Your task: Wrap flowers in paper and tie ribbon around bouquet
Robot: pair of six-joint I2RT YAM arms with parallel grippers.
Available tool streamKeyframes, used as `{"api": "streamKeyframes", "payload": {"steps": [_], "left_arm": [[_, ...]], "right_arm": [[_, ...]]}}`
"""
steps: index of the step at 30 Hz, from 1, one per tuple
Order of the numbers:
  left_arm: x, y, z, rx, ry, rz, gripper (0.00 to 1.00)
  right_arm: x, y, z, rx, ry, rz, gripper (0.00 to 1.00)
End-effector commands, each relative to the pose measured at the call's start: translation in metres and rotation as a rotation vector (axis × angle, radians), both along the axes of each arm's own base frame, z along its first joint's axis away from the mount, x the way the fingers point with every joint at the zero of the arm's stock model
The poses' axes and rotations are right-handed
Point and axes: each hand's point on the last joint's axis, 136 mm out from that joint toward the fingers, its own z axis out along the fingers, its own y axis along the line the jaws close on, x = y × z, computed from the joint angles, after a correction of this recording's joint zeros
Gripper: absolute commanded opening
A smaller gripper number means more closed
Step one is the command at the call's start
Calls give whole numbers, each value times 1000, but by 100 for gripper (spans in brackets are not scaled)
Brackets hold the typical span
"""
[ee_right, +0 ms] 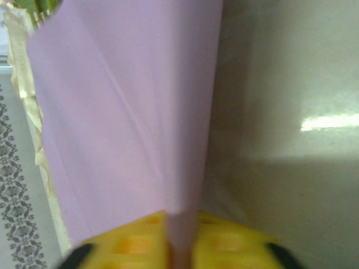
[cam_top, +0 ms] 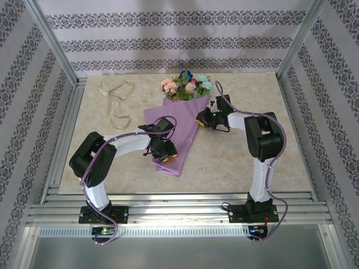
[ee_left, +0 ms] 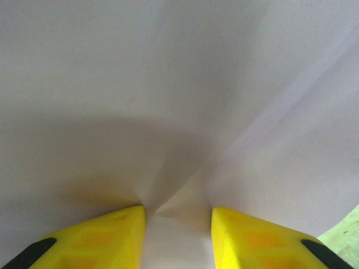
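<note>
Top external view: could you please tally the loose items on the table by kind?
Flower bunch: 1
Lilac wrapping paper: 1
Cream ribbon: 1
Total: 3

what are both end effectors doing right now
left end effector: jaws apart over a fold of the paper, grip cannot be told
right end effector: closed on the paper's edge
</note>
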Motion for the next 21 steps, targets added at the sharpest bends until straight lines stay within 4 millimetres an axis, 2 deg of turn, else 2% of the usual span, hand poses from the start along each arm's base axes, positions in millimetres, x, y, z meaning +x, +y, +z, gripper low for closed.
{"api": "streamKeyframes", "payload": {"steps": [1, 7, 8, 9, 10, 13, 15, 17, 18, 19, 21], "left_arm": [[-3, 3, 12, 19, -25, -36, 38], [-15, 17, -4, 32, 32, -39, 37], [-16, 16, -4, 23, 31, -42, 36], [-16, 14, -5, 14, 31, -45, 36], [-15, 12, -4, 2, 29, -50, 36], [-13, 8, -4, -14, 25, -58, 36], [-11, 6, -5, -15, 22, -62, 35], [-11, 5, -3, -18, 20, -63, 34], [-11, 6, -3, -16, 20, -63, 34], [-11, 6, -3, -16, 20, -64, 34], [-13, 7, -4, -15, 22, -66, 33]], "right_arm": [[3, -14, -8, -27, 20, -32, 0], [11, -25, -1, -18, -10, -43, 0], [15, -26, 2, -11, -22, -43, 15], [16, -27, 2, -11, -24, -45, 26], [20, -28, 4, -11, -30, -46, 30], [33, -29, 5, -7, -31, -56, 31], [43, -29, 4, -5, -34, -68, 28], [51, -32, 0, -9, -29, -90, 20], [55, -34, 0, -9, -28, -100, 14], [58, -36, -1, -11, -27, -114, 0], [63, -42, -1, -17, -33, -139, 0]]}}
